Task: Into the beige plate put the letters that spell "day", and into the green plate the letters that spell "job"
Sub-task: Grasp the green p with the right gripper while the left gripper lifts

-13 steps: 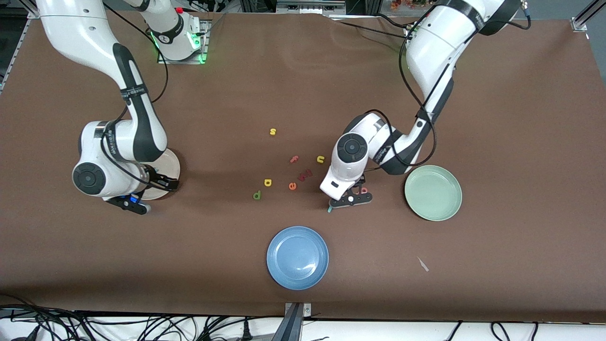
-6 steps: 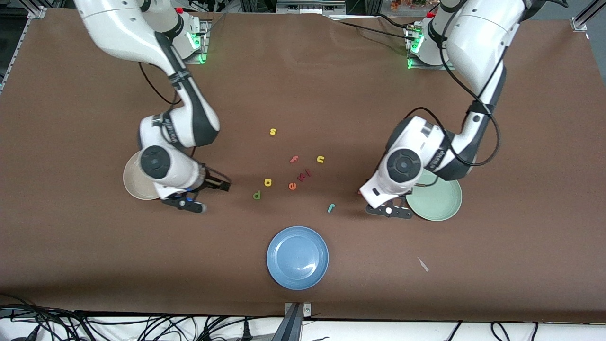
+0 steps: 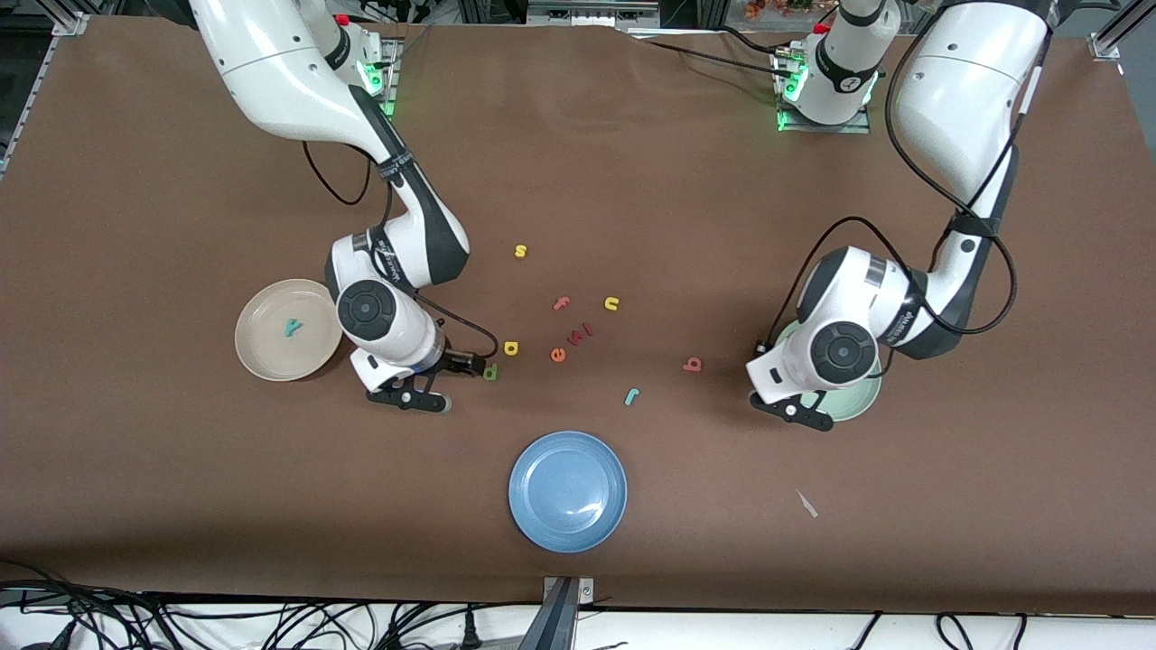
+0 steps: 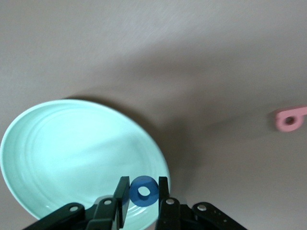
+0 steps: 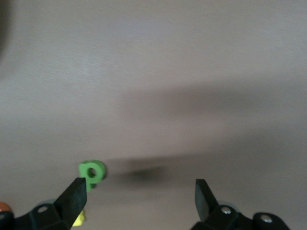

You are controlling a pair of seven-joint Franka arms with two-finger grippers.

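Risk sits with my left gripper point(image 4: 143, 191), pinching the o point(image 4: 143, 190) over the green plate point(image 4: 57, 153) rim, where release may bounce it out, while my right gripper point(image 5: 139, 191), spread, probably nears the d point(image 5: 92, 172).

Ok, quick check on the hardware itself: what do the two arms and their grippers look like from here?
Both arms are glossy white with black joint bands and round dark-grey caps at the wrists. Loose black cables loop along each forearm. The bases at the table's edge glow green. The left gripper and right gripper are black, with flat narrow black fingers and small silver screws on the finger mounts.
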